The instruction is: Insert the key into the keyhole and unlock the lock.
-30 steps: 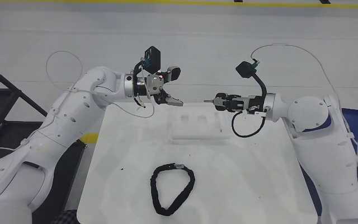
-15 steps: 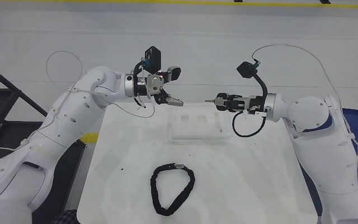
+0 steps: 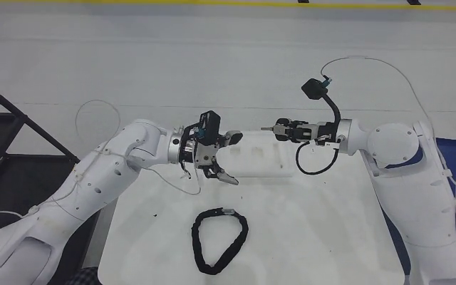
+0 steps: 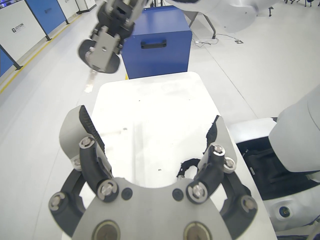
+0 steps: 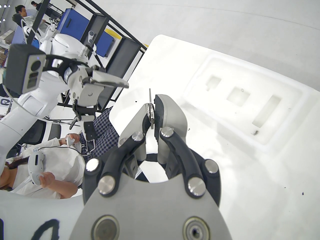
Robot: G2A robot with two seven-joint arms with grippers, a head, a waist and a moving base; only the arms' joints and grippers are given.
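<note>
A white worktop carries a white foam tray near its far edge, with three rectangular recesses in a row. Past one end stands a blue cabinet with a black handle. A black frame stands off the other end. A yellow line crosses the floor.

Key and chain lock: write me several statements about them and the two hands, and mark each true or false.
1. The right hand is shut on the key. True.
2. The left hand grips the chain lock. False: it is open and empty, above the table.
3. The key sits in the keyhole. False: it is held in the air, well apart from the chain lock.
4. The chain lock lies curled in a loop on the table, near the front edge. True.
</note>
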